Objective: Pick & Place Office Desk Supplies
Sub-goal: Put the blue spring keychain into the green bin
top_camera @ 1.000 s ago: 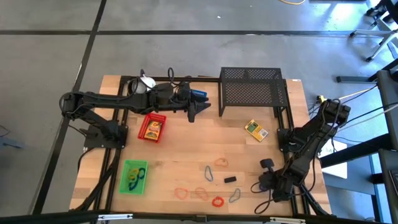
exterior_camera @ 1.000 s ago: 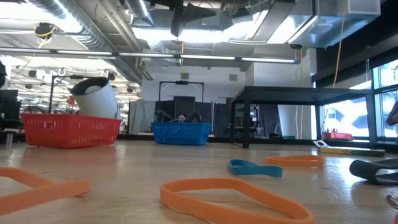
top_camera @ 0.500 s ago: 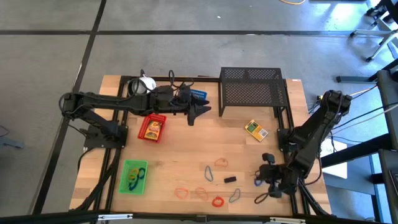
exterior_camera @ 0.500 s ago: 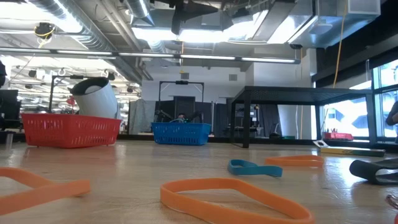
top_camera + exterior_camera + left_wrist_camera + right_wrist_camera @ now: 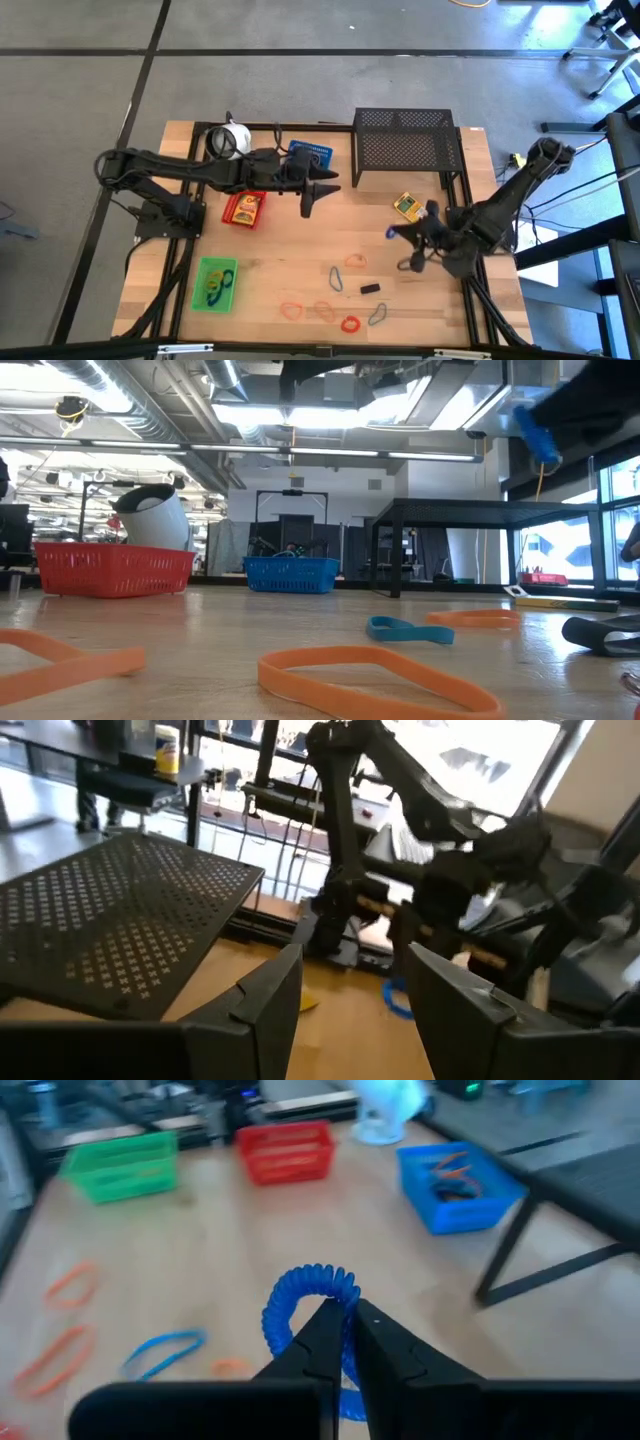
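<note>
My right gripper [image 5: 398, 235] hangs above the table's right half, shut on a blue coiled band loop [image 5: 308, 1293]; the loop shows as a blur high in the low view [image 5: 535, 430]. My left gripper [image 5: 314, 193] is open in the air between the red tray [image 5: 243, 208] and the black mesh rack [image 5: 405, 145], holding nothing. The blue tray [image 5: 309, 154] sits at the far edge, the green tray [image 5: 214, 283] near left. The yellow box [image 5: 410, 208] lies flat below the rack. Loose bands [image 5: 322, 310], a grey wire clip [image 5: 378, 315] and a black clip [image 5: 370, 288] lie near the front edge. My right gripper pinches the blue coiled loop at its lower arc [image 5: 335, 1315] between both fingers. The loop is lifted clear of the table and stands out past the fingertips [image 5: 325, 1325].
A white cup-like object [image 5: 228, 138] lies at the far left corner beside the blue tray. The mesh rack stands at the far right. Bare wood lies in the table's middle between the red tray and the yellow box. Cables trail by the right arm's base.
My right gripper has risen from the near right corner and swung toward the table's middle and far edge, carrying the blue coiled loop clear of the table. My left gripper has drifted a little toward the near edge.
</note>
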`<action>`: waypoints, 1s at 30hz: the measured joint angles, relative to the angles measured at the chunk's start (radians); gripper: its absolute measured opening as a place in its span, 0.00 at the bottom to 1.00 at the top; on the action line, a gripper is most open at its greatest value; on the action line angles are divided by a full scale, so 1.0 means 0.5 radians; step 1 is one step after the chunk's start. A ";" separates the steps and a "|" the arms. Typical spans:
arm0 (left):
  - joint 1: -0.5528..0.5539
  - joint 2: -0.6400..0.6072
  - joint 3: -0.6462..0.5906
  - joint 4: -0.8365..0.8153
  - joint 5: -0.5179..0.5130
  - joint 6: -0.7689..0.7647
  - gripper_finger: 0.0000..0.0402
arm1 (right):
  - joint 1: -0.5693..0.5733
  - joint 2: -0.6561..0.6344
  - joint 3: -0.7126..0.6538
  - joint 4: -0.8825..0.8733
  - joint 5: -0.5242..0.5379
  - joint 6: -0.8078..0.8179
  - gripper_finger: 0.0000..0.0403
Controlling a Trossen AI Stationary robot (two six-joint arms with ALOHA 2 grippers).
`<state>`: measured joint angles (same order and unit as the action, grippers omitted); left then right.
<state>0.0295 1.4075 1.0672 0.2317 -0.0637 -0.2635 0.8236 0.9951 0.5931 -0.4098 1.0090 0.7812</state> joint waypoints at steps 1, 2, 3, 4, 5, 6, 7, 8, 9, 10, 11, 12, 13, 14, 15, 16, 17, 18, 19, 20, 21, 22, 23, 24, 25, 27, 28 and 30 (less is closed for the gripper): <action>-0.018 0.004 -0.001 -0.015 -0.032 0.040 0.43 | -0.060 -0.010 0.001 0.016 -0.003 -0.031 0.05; -0.037 0.006 -0.001 -0.022 -0.071 0.076 0.43 | -0.124 -0.018 0.001 0.026 -0.007 -0.058 0.05; -0.055 0.020 0.000 -0.006 -0.116 0.097 0.43 | -0.179 -0.025 0.001 0.042 -0.007 -0.060 0.05; -0.072 0.038 0.003 0.006 -0.164 0.105 0.43 | -0.235 -0.030 0.001 0.076 -0.007 -0.060 0.05; -0.087 0.050 0.003 -0.011 -0.204 0.104 0.43 | -0.291 -0.031 0.001 0.116 -0.010 -0.060 0.05; -0.103 0.064 -0.003 -0.026 -0.239 0.093 0.43 | -0.344 -0.031 0.001 0.158 -0.031 -0.061 0.05; -0.118 0.087 -0.004 -0.008 -0.262 0.088 0.43 | -0.396 -0.031 0.001 0.208 -0.070 -0.061 0.05; -0.133 0.108 -0.001 0.008 -0.277 0.088 0.43 | -0.447 -0.031 0.001 0.264 -0.123 -0.061 0.05; -0.147 0.122 0.000 0.000 -0.293 0.084 0.43 | -0.495 -0.031 0.001 0.326 -0.189 -0.061 0.05; -0.165 0.144 -0.001 0.006 -0.304 0.082 0.43 | -0.537 -0.030 0.001 0.391 -0.263 -0.065 0.05; -0.182 0.169 -0.001 0.026 -0.305 0.081 0.43 | -0.576 -0.030 0.001 0.447 -0.338 -0.068 0.05; -0.198 0.194 0.000 0.027 -0.305 0.081 0.44 | -0.612 -0.029 0.001 0.498 -0.405 -0.068 0.05; -0.216 0.220 0.000 0.037 -0.304 0.076 0.44 | -0.648 -0.029 0.001 0.549 -0.452 -0.073 0.05; -0.231 0.246 -0.001 0.052 -0.304 0.061 0.45 | -0.680 -0.029 0.002 0.597 -0.484 -0.086 0.05; -0.245 0.269 -0.001 0.073 -0.303 0.028 0.46 | -0.712 -0.029 0.002 0.638 -0.506 -0.117 0.05; -0.255 0.287 -0.001 0.086 -0.303 -0.011 0.46 | -0.743 -0.029 0.002 0.682 -0.531 -0.164 0.05; -0.263 0.300 -0.001 0.085 -0.304 -0.048 0.47 | -0.769 -0.029 0.002 0.731 -0.555 -0.217 0.05; -0.269 0.307 -0.001 0.077 -0.304 -0.080 0.48 | -0.793 -0.029 0.002 0.783 -0.582 -0.274 0.05; -0.270 0.314 -0.001 0.070 -0.303 -0.102 0.49 | -0.817 -0.029 0.002 0.832 -0.607 -0.328 0.05; -0.274 0.328 -0.001 0.084 -0.300 -0.120 0.50 | -0.839 -0.029 0.002 0.881 -0.641 -0.378 0.05; -0.282 0.337 -0.001 0.087 -0.294 -0.129 0.50 | -0.861 -0.029 0.002 0.930 -0.675 -0.423 0.05; -0.291 0.341 -0.001 0.086 -0.294 -0.129 0.51 | -0.886 -0.029 0.002 0.974 -0.703 -0.460 0.05; -0.299 0.348 -0.002 0.107 -0.294 -0.126 0.51 | -0.910 -0.029 0.002 1.021 -0.732 -0.493 0.05; -0.306 0.361 0.000 0.157 -0.294 -0.115 0.51 | -0.932 -0.029 0.002 1.064 -0.770 -0.526 0.05; -0.308 0.372 0.002 0.190 -0.290 -0.094 0.51 | -0.956 -0.029 0.002 1.101 -0.811 -0.559 0.05; -0.314 0.408 0.000 0.249 -0.288 -0.039 0.51 | -0.998 -0.029 0.002 1.164 -0.886 -0.616 0.05; -0.316 0.434 0.000 0.317 -0.290 -0.015 0.51 | -1.015 -0.029 0.004 1.180 -0.913 -0.640 0.05; -0.316 0.474 0.000 0.454 -0.293 0.055 0.51 | -1.043 -0.029 0.004 1.188 -0.917 -0.683 0.05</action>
<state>-0.1284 1.6445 1.0672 0.4588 -0.2100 -0.2360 0.3020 0.9806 0.5949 0.1842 0.5503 0.4394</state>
